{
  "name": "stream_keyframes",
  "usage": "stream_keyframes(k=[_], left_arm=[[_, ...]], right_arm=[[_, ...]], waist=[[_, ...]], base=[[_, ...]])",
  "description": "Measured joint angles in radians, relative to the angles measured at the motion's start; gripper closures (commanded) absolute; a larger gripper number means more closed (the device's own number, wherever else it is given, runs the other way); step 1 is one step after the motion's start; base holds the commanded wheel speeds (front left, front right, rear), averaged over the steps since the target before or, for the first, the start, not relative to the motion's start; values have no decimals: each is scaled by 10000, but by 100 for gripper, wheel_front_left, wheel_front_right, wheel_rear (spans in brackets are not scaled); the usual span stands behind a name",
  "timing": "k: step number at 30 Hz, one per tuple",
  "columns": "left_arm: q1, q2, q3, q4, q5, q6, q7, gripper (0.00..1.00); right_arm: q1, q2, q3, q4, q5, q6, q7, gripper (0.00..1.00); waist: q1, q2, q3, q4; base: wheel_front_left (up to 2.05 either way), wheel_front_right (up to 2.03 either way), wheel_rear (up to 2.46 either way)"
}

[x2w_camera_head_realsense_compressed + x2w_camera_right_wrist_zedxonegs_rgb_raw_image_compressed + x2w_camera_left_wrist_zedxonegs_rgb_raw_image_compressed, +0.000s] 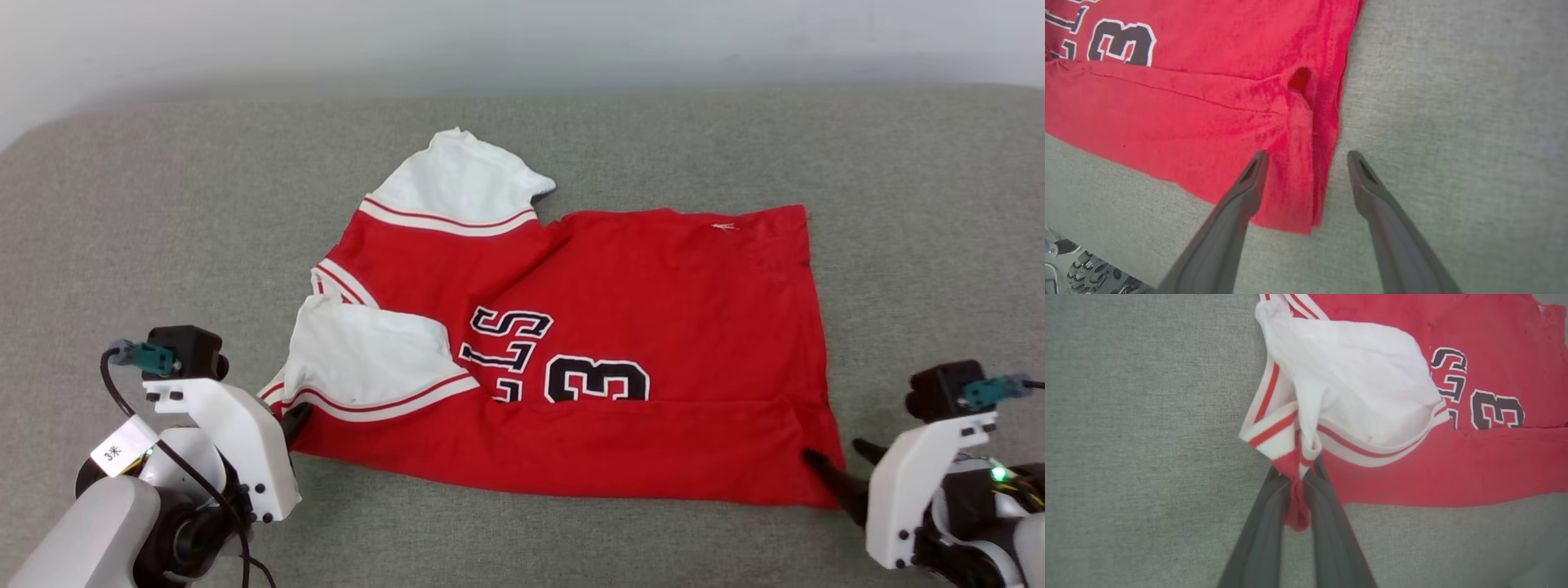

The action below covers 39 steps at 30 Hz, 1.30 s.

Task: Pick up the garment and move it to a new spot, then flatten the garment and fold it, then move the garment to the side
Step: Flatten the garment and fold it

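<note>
The garment, a red jersey with white sleeves and a black number 3, lies partly folded on the grey surface, with its near strip doubled over. My left gripper sits at its lower left corner, shut on a pinch of red cloth just below the striped sleeve trim. In the left wrist view the left gripper squeezes that bunched corner of the garment. At the lower right corner my right gripper stands open. In the right wrist view the right gripper straddles the garment at its side hem, one finger over the cloth and one over the bare surface.
A grey fabric surface stretches wide around the jersey on all sides. A pale wall runs along its far edge. Part of the robot's own body shows at the lower left of the right wrist view.
</note>
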<state>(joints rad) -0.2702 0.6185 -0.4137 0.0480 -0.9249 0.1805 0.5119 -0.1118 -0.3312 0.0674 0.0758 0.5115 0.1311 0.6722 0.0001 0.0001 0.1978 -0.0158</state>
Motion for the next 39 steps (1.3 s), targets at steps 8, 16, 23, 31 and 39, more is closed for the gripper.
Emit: stream_keyframes(k=[8,16,23,31,39], left_arm=[[4,-121,-52,-98,-35,-19,-38,100],[157,-199,-73,56,-36,-125,-314,100],[873,-98,-58,81,-21,-29,-635,100],[2162,182,10,-529,-125,472,-702,100],[4079,267,226,-1172,-686,1204,-679,100]], right_arm=[[-483,146,732,1087,201,-2,305,28],[-845,12,1087,1565,608,-2,4,100],[-687,-328,1241,1206,679,2,-13,100],[397,-405,1160,556,825,0,257,100],[2164,8,485,-113,635,2,635,100]], waist=[[-1,0,433,237],[0,-1,337,281],[-1,0,-426,187],[-2,0,-1445,182],[-2,0,-1919,235]], base=[[0,0,0],[0,0,0],[0,0,0],[0,0,0],[0,0,0]])
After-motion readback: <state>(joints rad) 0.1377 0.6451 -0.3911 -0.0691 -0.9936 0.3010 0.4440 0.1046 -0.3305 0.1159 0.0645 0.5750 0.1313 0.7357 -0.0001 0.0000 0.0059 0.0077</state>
